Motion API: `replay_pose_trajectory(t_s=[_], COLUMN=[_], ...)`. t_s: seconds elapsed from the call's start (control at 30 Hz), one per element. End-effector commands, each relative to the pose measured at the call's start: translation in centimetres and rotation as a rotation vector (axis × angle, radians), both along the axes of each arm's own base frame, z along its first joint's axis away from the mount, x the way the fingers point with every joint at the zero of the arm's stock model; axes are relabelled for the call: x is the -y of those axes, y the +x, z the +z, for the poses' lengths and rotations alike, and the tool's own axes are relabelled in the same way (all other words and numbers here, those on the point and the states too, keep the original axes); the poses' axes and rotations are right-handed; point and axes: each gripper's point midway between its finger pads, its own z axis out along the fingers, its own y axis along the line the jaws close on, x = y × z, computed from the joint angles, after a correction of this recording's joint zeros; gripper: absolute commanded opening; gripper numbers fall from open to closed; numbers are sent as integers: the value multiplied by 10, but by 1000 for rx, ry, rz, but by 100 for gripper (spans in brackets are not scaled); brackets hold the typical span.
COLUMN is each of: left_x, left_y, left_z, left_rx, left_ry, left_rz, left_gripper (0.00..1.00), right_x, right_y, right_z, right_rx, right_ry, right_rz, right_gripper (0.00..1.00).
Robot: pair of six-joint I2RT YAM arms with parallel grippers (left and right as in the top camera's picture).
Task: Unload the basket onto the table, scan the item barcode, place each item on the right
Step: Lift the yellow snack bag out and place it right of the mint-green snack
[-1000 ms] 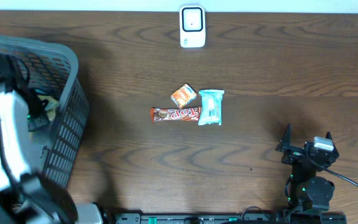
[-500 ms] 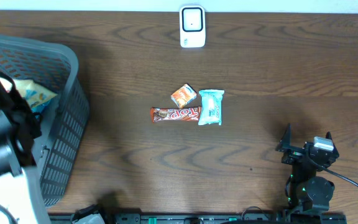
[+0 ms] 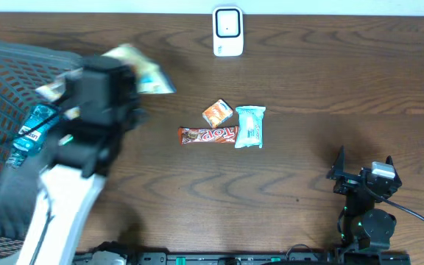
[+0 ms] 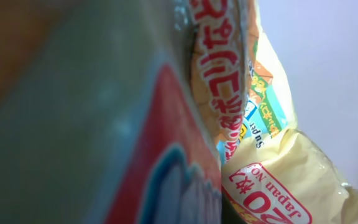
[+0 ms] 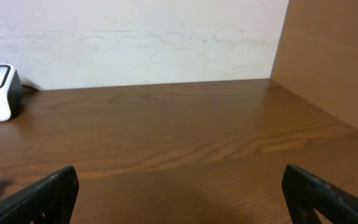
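Two views differ: overhead, the blurred left gripper (image 3: 118, 73) hangs above the table's (image 3: 308, 81) left half, closed tight on a yellow pack of cleaning sheets, whose Japanese print only the wrist view shows. Its arm (image 3: 57, 199) hides much of the left-edge basket (image 3: 6, 50); the scanner (image 3: 227, 32) stands at the far edge; the right gripper (image 3: 364, 165) gapes empty.

The table (image 3: 308, 81) is a dark brown wood-grain surface. A white barcode scanner (image 3: 227, 32) stands at the centre of its far edge. Near the middle lie three packaged items:

- a chocolate bar (image 3: 207, 135), lying crosswise
- a mint-green packet (image 3: 249, 126), touching the bar's right end
- a small orange packet (image 3: 217, 113), just beyond the bar and beside the mint-green packet

A grey mesh basket (image 3: 6, 51) occupies the left end.
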Motion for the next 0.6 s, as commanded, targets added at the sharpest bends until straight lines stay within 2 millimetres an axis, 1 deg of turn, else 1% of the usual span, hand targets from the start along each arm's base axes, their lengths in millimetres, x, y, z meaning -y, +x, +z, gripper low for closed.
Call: replay_pose_trajectory(t_s=[0.0, 0.07, 0.1, 0.13, 0.17, 0.27, 0.33, 0.43, 0.53, 0.57], left_x=[44, 78, 91, 113, 128, 172, 206, 247, 279, 290], left_y=[24, 38, 43, 50, 53, 65, 71, 70, 64, 63], left_z=[-33, -57, -66, -82, -93, -116, -128, -145, -166, -174], left_rx=[-41, -59, -64, -69, -70, -31, 22, 95, 152, 180], left_ry=[88, 97, 100, 105, 107, 144, 210, 365, 545, 629], left_rz=[-78, -139, -162, -199, -223, -333, -450, -647, -836, -913], left_gripper=[7, 7, 7, 7, 7, 7, 7, 7, 7, 7], right_x=[0, 0, 0, 0, 0, 0, 0, 0, 0, 0], right_y=[0, 0, 0, 0, 0, 0, 0, 0, 0, 0], right_z=[-1, -1, -1, -1, -1, -1, -1, -1, -1, -1], right_rx=[-4, -4, -4, -4, -4, -4, -4, -4, -4, -4], right_ry=[-15, -15, -15, -15, -15, -15, -15, -15, -15, -15], right_rz=[0, 0, 0, 0, 0, 0, 0, 0, 0, 0], right_gripper=[99, 99, 99, 99, 99, 99, 99, 99, 99, 99])
